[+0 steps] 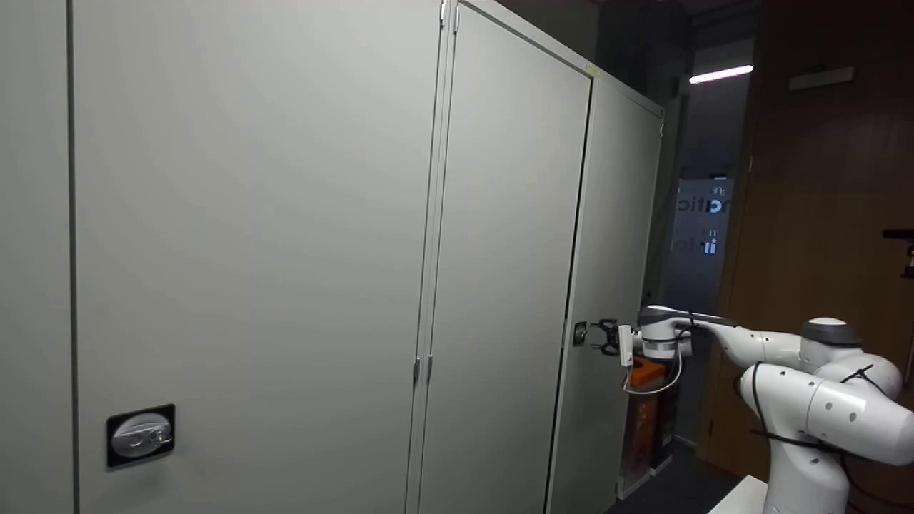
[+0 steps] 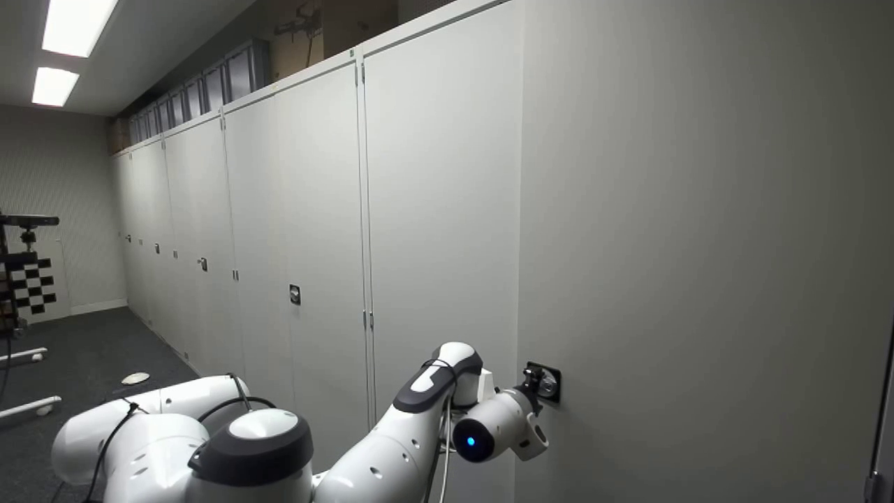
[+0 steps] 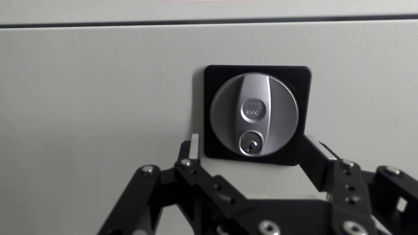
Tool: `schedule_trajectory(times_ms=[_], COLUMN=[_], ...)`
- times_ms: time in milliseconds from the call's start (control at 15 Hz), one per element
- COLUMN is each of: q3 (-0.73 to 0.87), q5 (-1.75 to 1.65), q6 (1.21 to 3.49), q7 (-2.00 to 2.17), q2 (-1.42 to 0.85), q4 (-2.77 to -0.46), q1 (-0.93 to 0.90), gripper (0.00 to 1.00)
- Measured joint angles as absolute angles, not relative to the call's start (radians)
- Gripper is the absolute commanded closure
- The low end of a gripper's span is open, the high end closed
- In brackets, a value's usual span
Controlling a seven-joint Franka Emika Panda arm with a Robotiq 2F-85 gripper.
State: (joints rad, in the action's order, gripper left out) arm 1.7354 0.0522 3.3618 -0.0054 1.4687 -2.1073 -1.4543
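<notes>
1. A dark floor (image 2: 84, 353) is shown, and a row of pale cabinets (image 2: 318, 209) is carried by it.
2. White wheeled legs (image 2: 28, 406) are borne by the same floor.
3. A small white oval object (image 2: 135, 378) is seen on it, between the legs and the cabinets.
4. Beside the robot arm's lower column (image 1: 807, 475), a white surface (image 1: 742, 497) is partly shown in an exterior view.

One robot arm (image 1: 778, 348) is showing, bearing one claw (image 3: 253, 143), two fingers (image 3: 194, 148). Wrist view is showing one knob (image 3: 254, 114), one lock cylinder (image 3: 251, 143), one black plate (image 3: 214, 150). In exterior view, two cabinet knobs (image 1: 141, 437) are showing. In exterior view, two ceiling lights (image 2: 80, 24) are glowing; one checkered board (image 2: 31, 286), at least four cabinet knobs (image 2: 295, 294) are showing.
</notes>
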Motion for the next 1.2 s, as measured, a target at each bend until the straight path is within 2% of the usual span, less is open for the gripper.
schedule_trajectory(times_ms=[400,533,600,667,867,1000,1200], q3=[1.735,1.735,1.735,1.735,1.735,1.735,1.735], q5=[0.051,0.051,0.051,0.051,0.051,0.05,0.05], q6=[3.362,3.362,3.362,3.362,3.362,3.362,3.362], q7=[-0.007,-0.008,-0.008,-0.008,-0.009,-0.01,-0.011], q2=[1.469,1.469,1.469,1.469,1.469,1.469,1.468], q4=[-2.089,-2.082,-2.077,-2.073,-2.063,-2.059,-2.055], q1=[-1.481,-1.489,-1.493,-1.497,-1.507,-1.512,-1.522], gripper=[0.17,0.22,0.28,0.27,0.3,0.27,0.27])
